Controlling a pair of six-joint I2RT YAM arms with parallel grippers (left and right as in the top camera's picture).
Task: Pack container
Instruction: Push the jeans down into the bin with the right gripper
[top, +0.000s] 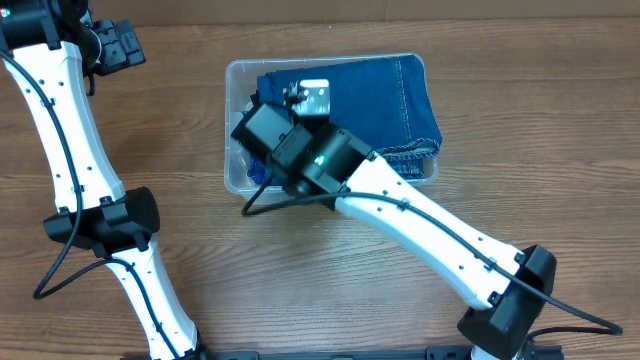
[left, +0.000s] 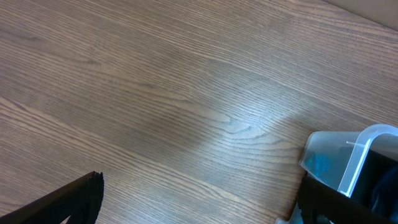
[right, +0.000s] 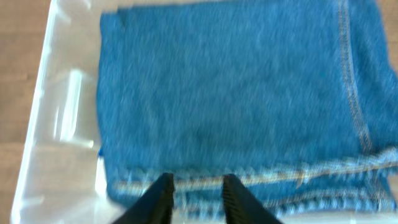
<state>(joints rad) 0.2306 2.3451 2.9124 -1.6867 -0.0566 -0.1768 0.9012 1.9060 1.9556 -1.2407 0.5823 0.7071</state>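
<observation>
There is one container (top: 232, 130), a clear plastic bin with rounded corners. It sits on the wood-grain tabletop (top: 540, 130) a little above the middle of the overhead view. Inside it lies one folded pair of blue jeans (top: 395, 100), which fills most of the floor. A bare strip of clear plastic shows along the container's left side. Orange stitching runs along the seams and hem nearest the right wrist camera.

Two arms are in view. The right arm reaches in from the lower right, and its wrist sits over the near left part of the container. The right end effector (right: 198, 186) points down at the hemmed edge of the jeans, its two fingers a little apart with nothing between them. Whether they touch the denim cannot be told.

The left end effector (left: 200, 190) is at the top left, well away from the container. Its fingers are spread wide over bare wood and grip nothing.

A pale rectangular patch (right: 68, 112) shows on the container's floor beside the jeans. The view is too blurred to read any writing there.
</observation>
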